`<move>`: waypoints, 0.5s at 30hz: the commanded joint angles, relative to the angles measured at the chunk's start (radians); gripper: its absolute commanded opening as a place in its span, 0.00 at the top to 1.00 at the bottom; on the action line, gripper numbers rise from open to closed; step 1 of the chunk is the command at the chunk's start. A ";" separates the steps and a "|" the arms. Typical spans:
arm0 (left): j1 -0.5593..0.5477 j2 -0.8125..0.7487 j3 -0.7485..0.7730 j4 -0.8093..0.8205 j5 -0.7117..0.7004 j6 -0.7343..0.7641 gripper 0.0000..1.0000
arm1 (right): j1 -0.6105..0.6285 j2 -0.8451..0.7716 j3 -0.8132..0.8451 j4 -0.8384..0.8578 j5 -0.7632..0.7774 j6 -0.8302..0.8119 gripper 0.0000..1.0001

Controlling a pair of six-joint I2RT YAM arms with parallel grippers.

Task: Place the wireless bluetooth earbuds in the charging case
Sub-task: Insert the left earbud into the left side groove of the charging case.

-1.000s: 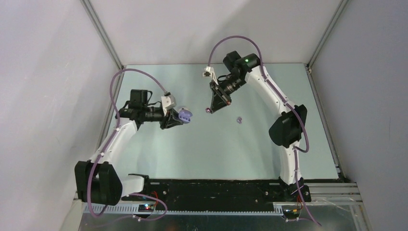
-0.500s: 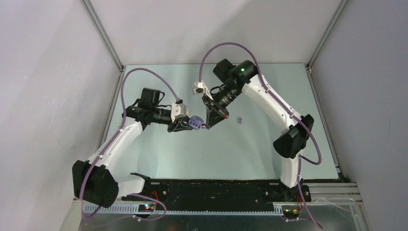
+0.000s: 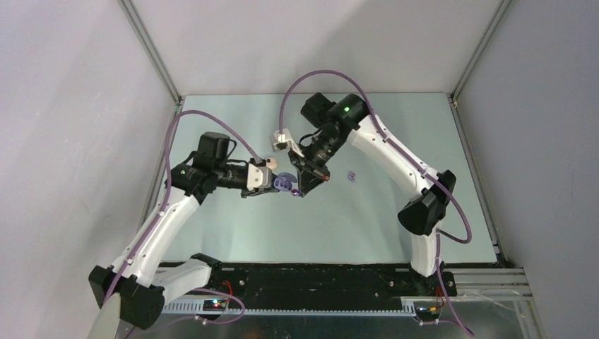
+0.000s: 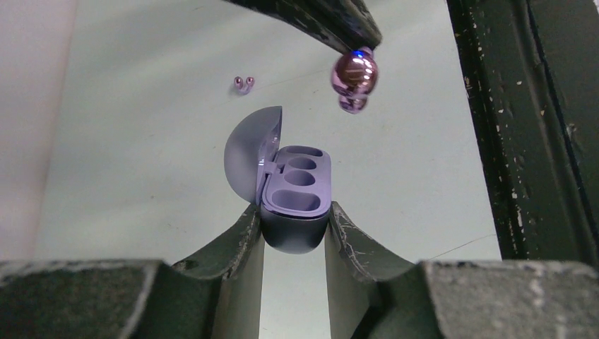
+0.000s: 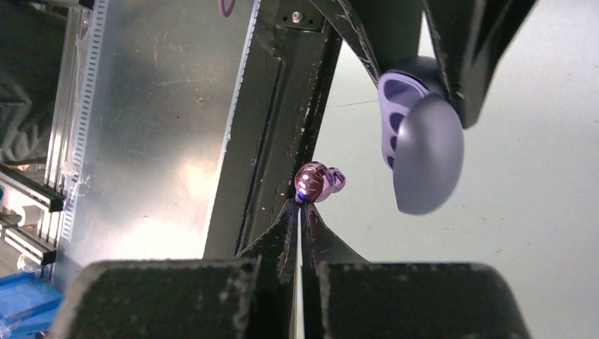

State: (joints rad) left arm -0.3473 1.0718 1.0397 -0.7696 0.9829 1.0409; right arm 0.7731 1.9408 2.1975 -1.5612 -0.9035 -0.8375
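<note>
Edges first: we see the left fingers (image 3: 277, 186) and right fingers (image 5: 292, 217) meeting over mid-bench (image 3: 367, 233). They're well apart from both side walls (image 3: 85, 106), the back edge and the black base rail (image 3: 318, 277) at the near edge. Bare bench on every side of the pair, widest toward the near rail and to the right. Only tight spot is between the two tools: tips near, not touching.

Left fingers clenched on the charging case (image 4: 297, 185), gripping its lower shell from both sides, off the bench. Lid hinged open, standing at the tray's left in the left wrist view. Right fingers pinched fully together on a purple earbud (image 4: 353, 73), blue light lit. It hangs just beside the case's open end, apart from it.

We count one case with four recesses in its tray. Two purple earbuds: one held, plus one loose earbud (image 3: 351, 176) on the bench, right of the right fingers and near them.
</note>
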 commanded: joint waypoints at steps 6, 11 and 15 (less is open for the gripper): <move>-0.058 -0.068 -0.047 -0.038 -0.094 0.133 1.00 | 0.073 0.017 0.064 0.043 0.068 0.062 1.00; -0.077 -0.070 -0.029 -0.090 -0.119 0.190 1.00 | 0.101 0.025 0.058 0.076 0.117 0.094 1.00; -0.089 -0.076 -0.018 -0.113 -0.125 0.213 1.00 | 0.122 0.032 0.046 0.095 0.170 0.113 1.00</move>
State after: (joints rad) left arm -0.4202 1.0195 0.9928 -0.8516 0.8658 1.1893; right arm 0.8711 1.9678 2.2200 -1.5043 -0.7918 -0.7597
